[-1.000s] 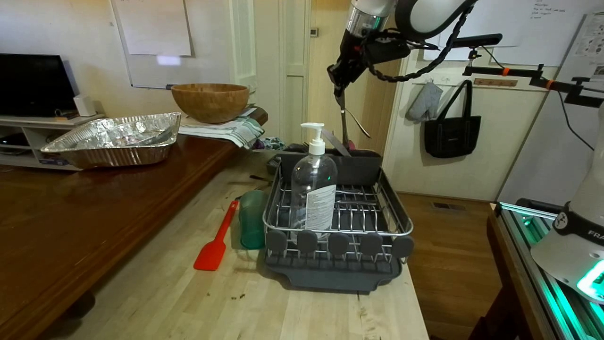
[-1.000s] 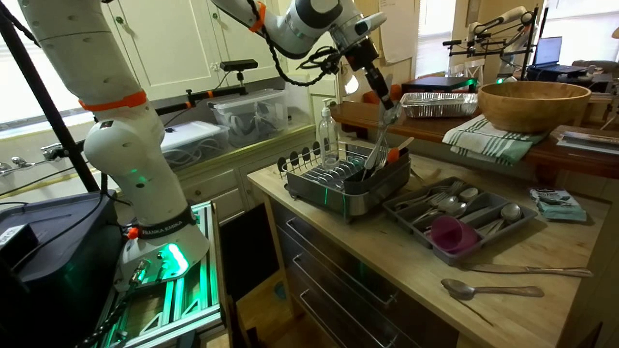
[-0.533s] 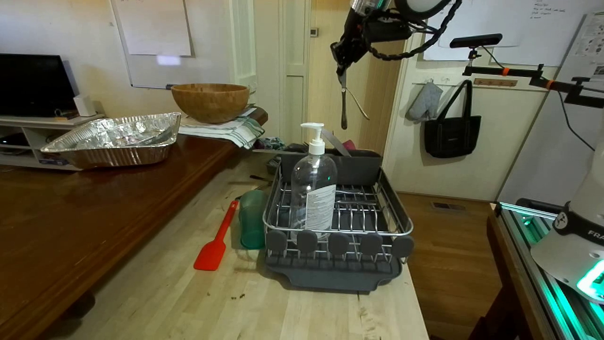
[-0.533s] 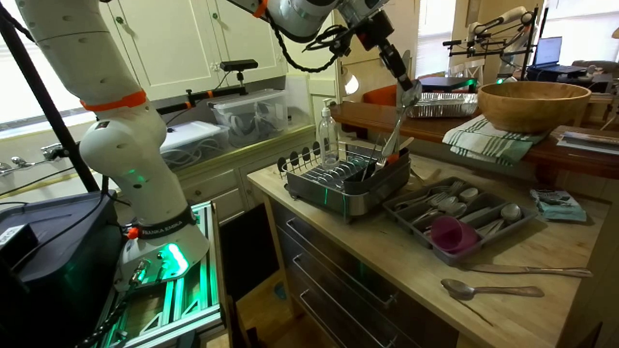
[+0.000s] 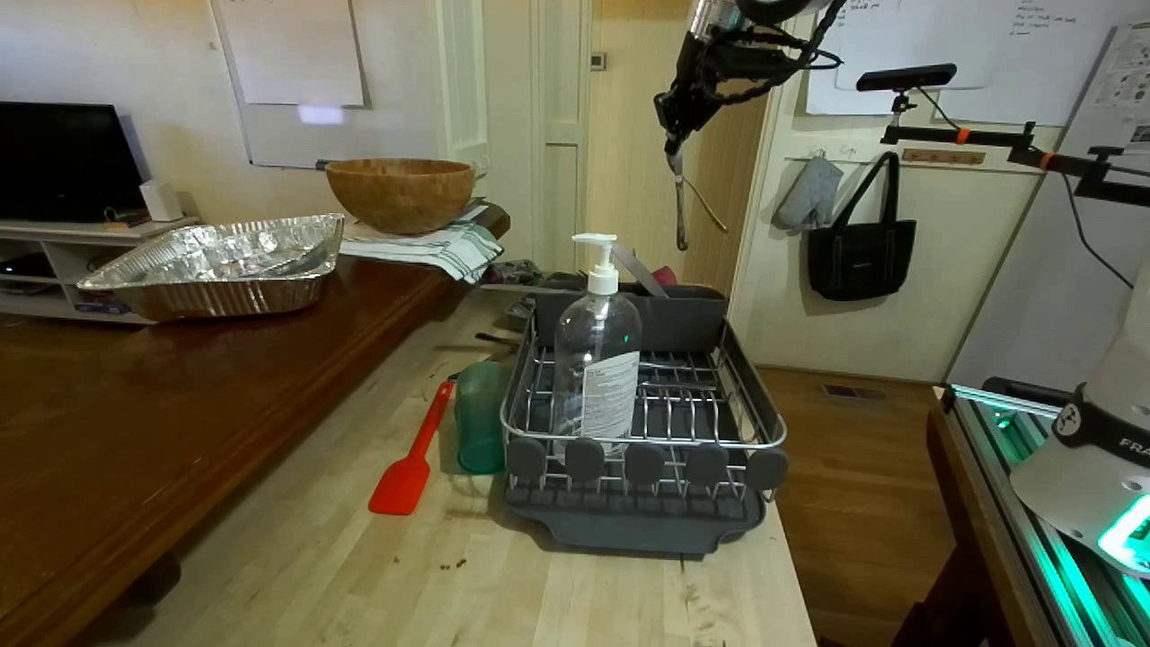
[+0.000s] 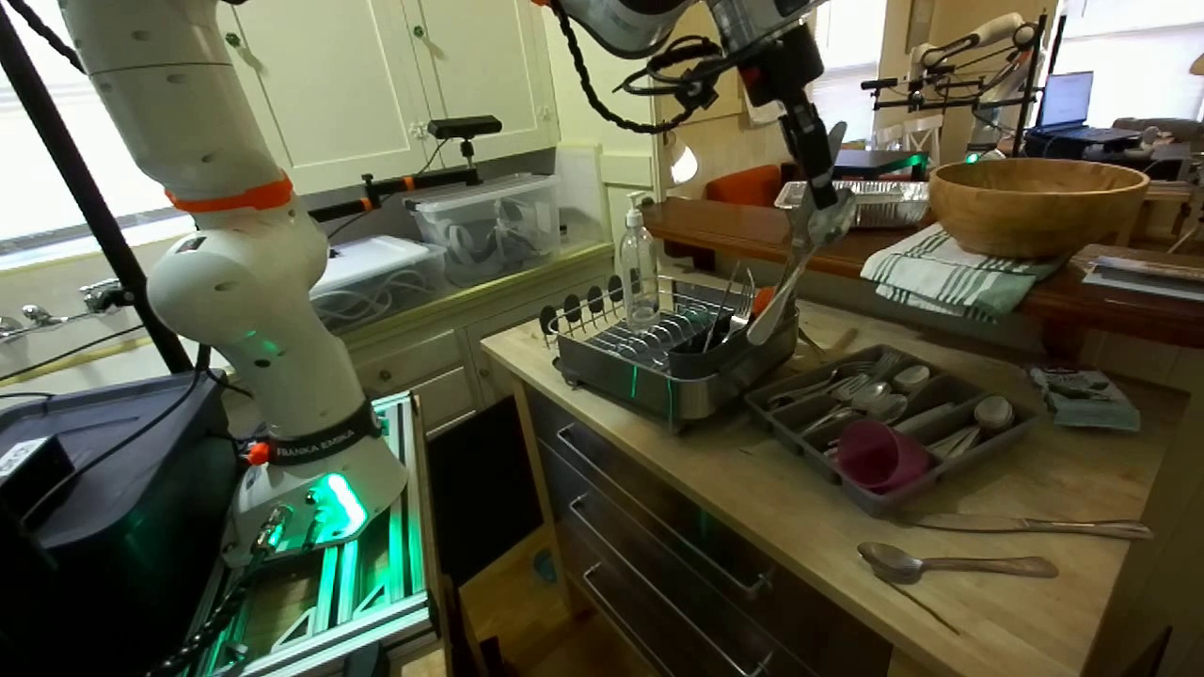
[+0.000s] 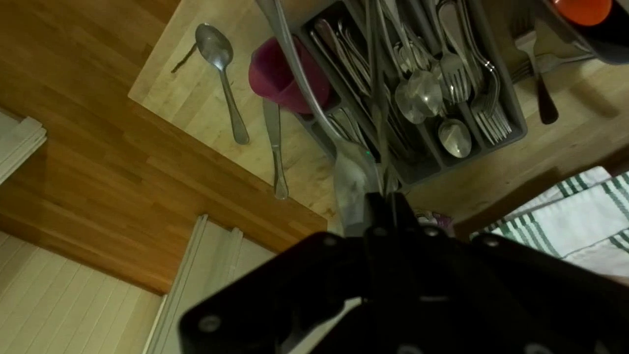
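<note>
Clamping a spoon (image 6: 830, 222) and a table knife (image 6: 835, 139) in narrow jaws, the gripper (image 6: 825, 199) hangs above the countertop (image 6: 752, 480) in an exterior view. In an exterior view, both dangle beyond the dish rack (image 5: 645, 526). In the wrist view, the cutlery tray (image 7: 422, 172) lies below, one loose spoon (image 7: 216, 51) nearer the countertop's corner.

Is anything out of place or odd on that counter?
Yes. A pink cup lies tilted at one end of the cutlery tray, odd among flatware; a spoon and a knife lie loose on the counter instead of in it.
</note>
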